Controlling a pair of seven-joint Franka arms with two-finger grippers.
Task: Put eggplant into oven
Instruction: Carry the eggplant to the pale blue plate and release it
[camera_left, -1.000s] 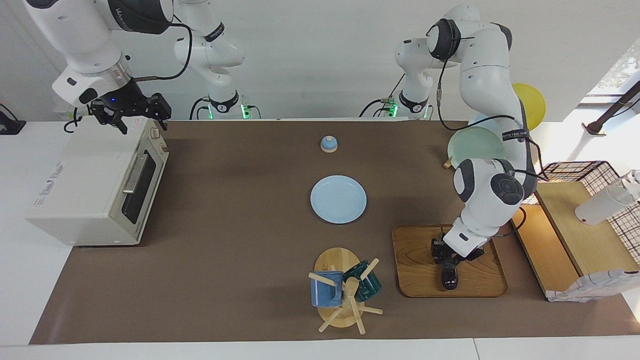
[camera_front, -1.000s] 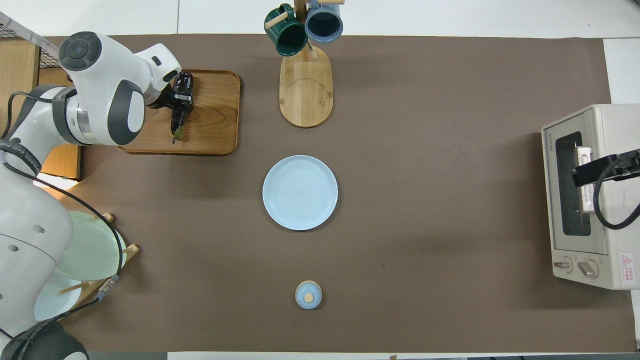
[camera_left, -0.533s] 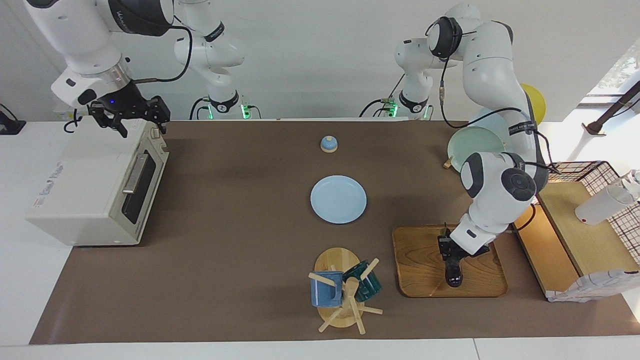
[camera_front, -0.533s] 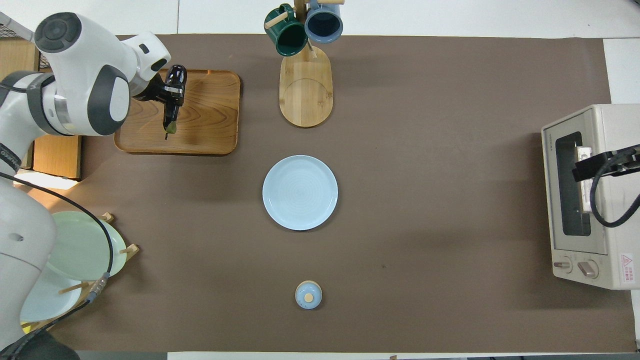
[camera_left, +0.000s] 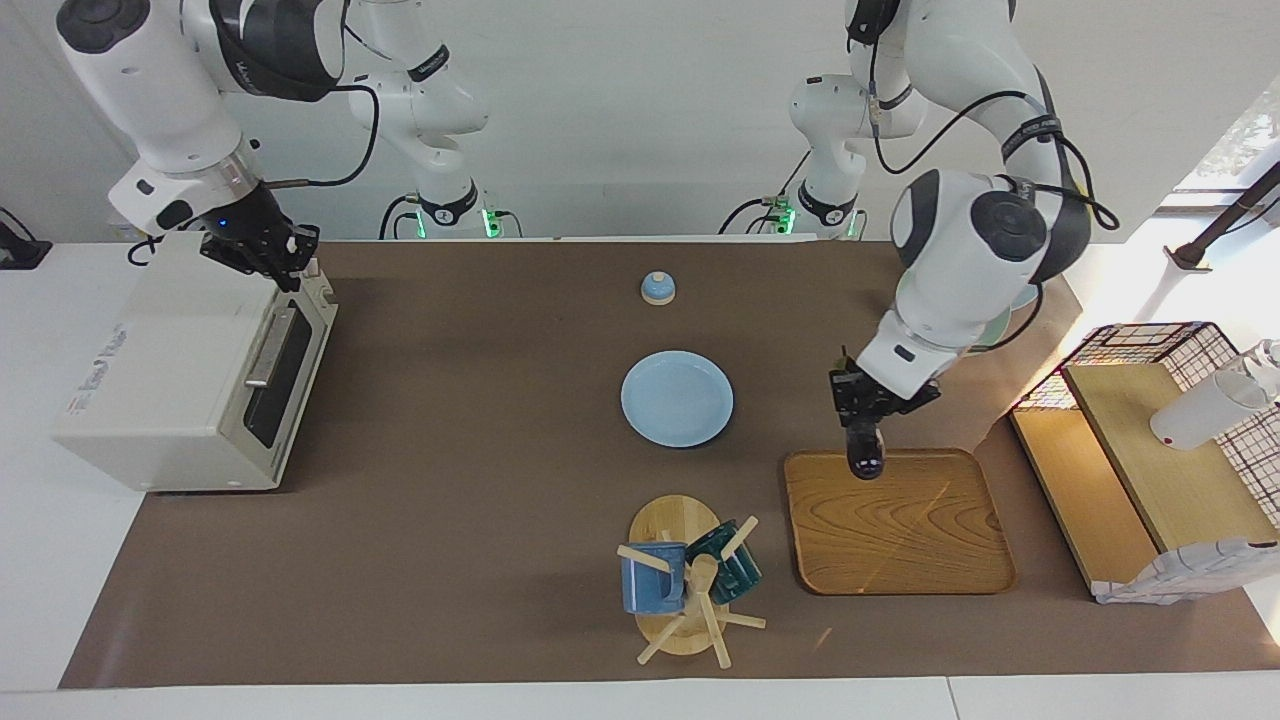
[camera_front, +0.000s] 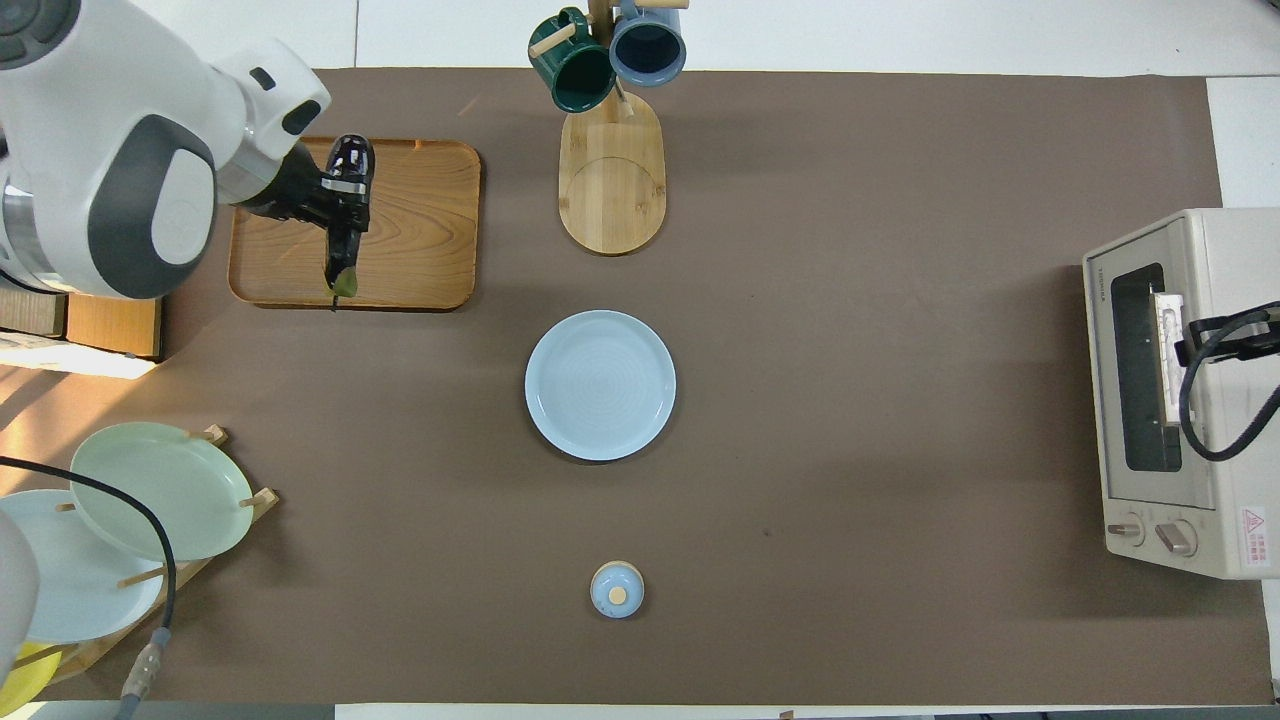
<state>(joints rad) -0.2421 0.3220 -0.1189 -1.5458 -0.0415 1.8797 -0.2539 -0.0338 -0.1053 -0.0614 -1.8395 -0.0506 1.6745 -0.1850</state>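
My left gripper (camera_left: 861, 418) is shut on the eggplant (camera_left: 866, 458), dark purple and glossy, and holds it in the air over the edge of the wooden tray (camera_left: 900, 540) nearer to the robots. In the overhead view the eggplant (camera_front: 351, 160) hangs in the left gripper (camera_front: 344, 198) with its green stem pointing toward the robots. The cream-white oven (camera_left: 180, 370) stands at the right arm's end of the table, its dark glass door shut. My right gripper (camera_left: 268, 252) hovers over the oven's top near the door's upper edge; it also shows in the overhead view (camera_front: 1205, 338).
A light blue plate (camera_left: 677, 398) lies mid-table. A wooden mug tree (camera_left: 690, 585) with a blue and a green mug stands beside the tray (camera_front: 420, 240). A small blue lid (camera_left: 657, 288) sits nearer to the robots. A plate rack (camera_front: 150, 500) and a wooden shelf (camera_left: 1140, 470) stand at the left arm's end.
My left gripper has lifted the eggplant off the tray and carried it up and toward the robots. My right gripper has nearly closed and shifted slightly over the oven's top.
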